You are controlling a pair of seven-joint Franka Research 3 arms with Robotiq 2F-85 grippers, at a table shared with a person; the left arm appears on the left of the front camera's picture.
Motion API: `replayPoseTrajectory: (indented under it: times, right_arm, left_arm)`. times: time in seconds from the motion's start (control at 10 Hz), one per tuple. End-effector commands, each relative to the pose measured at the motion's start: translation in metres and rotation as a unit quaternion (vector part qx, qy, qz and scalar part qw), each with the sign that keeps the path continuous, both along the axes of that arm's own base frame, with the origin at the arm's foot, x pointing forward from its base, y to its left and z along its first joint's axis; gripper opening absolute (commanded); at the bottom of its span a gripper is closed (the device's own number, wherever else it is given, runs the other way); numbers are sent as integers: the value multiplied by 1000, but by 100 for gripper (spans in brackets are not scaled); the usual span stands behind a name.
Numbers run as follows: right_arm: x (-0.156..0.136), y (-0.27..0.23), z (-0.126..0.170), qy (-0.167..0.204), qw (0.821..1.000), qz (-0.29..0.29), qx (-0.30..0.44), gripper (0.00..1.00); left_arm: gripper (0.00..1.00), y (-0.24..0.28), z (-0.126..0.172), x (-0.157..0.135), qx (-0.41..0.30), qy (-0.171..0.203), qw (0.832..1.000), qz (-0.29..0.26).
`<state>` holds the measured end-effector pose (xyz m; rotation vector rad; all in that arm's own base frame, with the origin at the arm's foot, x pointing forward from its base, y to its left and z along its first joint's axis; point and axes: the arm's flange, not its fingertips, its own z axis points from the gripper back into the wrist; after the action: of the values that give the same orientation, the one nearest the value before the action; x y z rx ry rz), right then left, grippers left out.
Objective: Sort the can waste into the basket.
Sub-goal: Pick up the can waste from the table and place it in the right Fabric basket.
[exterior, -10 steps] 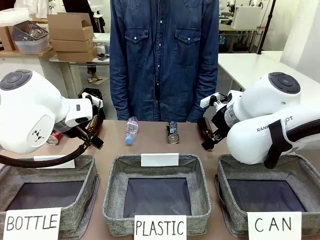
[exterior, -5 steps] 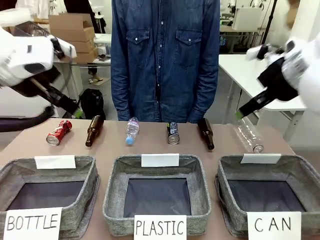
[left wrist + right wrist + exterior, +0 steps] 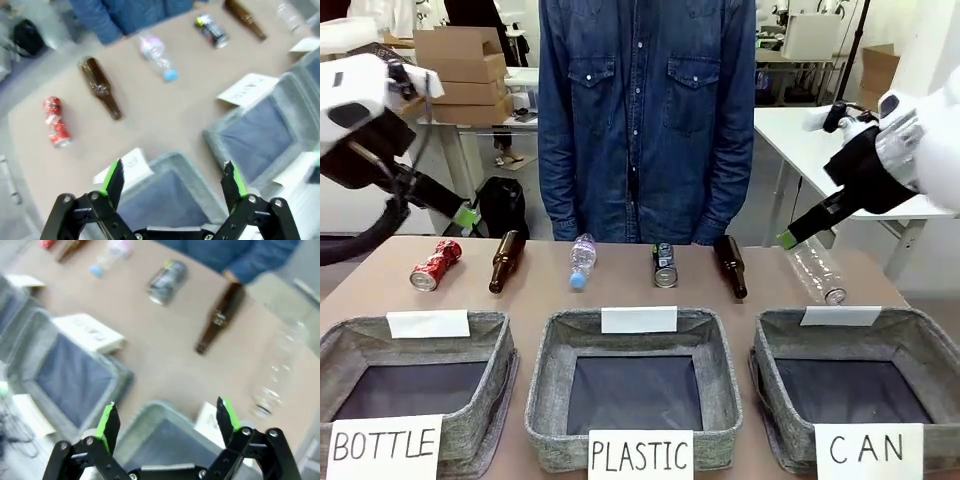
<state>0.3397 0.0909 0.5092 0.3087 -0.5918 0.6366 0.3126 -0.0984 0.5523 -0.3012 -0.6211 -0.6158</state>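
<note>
While it hangs high above the counter's left end, left pincer point(image 3: 172, 172): released, black fingers with green pads spread wide, nothing between them.
Right pincer point(image 3: 166, 410): also released and bare, raised above the right end of the counter point(image 3: 620, 295).
Crushed shiny red metal can point(image 3: 432, 265): on its side near the far left corner, dented and creased, just beside the left brown glass bottle point(image 3: 503, 262) and not touching it.
Dark metal can with multicoloured print and silver ends point(image 3: 665, 266): on its side at the middle of the far edge, one silver end turned to the near edge, smooth and uncrushed.
Square grey woven-fabric basket signed "CAN" point(image 3: 910, 322): at the near right corner, with soft walls and a dark bottom that lies bare.
Step in hand: by my reading, the sorting has not begun. Both cans lie on the counter and neither is gripped.
Next move: probably the right pincer lowers onto the dark can, closes across its round body and carries it to the near right corner. The red can lies far from that basket, and its crumpled skin may give under the pads.
Other things: the right brown glass bottle point(image 3: 730, 266), a small clear plastic bottle with a blue cap point(image 3: 582, 258) and a large clear plastic bottle point(image 3: 815, 268) share the far row. The grey basket signed "BOTTLE" point(image 3: 490, 325) and the grey basket signed "PLASTIC" point(image 3: 705, 320) sit along the near edge. A person in a blue denim shirt point(image 3: 650, 120) stands at the far edge.
</note>
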Motion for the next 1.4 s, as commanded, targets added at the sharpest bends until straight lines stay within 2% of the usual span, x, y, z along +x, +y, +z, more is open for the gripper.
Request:
replayPoseTrajectory:
  times: [0.0, 0.1, 0.2, 0.3, 0.4, 0.6, 0.7, 0.8, 0.9, 1.0, 1.3]
  right_arm:
    - [-11, -64, -28, 82, 941, 111, 309, 100]
    - [-13, -82, -35, 92, 914, 114, 379, 100]
    - [-13, -101, -41, 116, 883, 81, 448, 100]
    - [-11, -116, -47, 125, 855, 52, 501, 100]
    - [-9, -123, -50, 153, 835, 34, 527, 100]
    - [0, -127, -53, 169, 819, 21, 549, 100]
    - [2, -127, -53, 165, 819, 19, 549, 100]
    - [3, -124, -53, 154, 826, 14, 542, 100]
    - [4, -116, -54, 126, 870, -14, 476, 100]
    - [2, -132, -60, 171, 804, 23, 569, 100]
    - [2, -132, -60, 171, 804, 23, 569, 100]
  left_arm:
    - [100, 72, -7, 12, -228, 129, 960, -102]
    - [100, 95, -20, 16, -284, 152, 940, -116]
    - [100, 116, -34, 21, -353, 165, 914, -111]
    - [100, 130, -44, 24, -406, 162, 893, -106]
    - [100, 140, -54, 28, -461, 157, 867, -102]
    - [100, 137, -66, 33, -472, 173, 858, -107]
    - [100, 133, -70, 35, -474, 177, 856, -104]
    - [100, 124, -70, 37, -453, 180, 868, -94]
    - [100, 116, -68, 41, -361, 192, 912, -7]
    - [100, 135, -81, 35, -491, 187, 845, -98]
    - [100, 135, -81, 35, -491, 187, 845, -98]
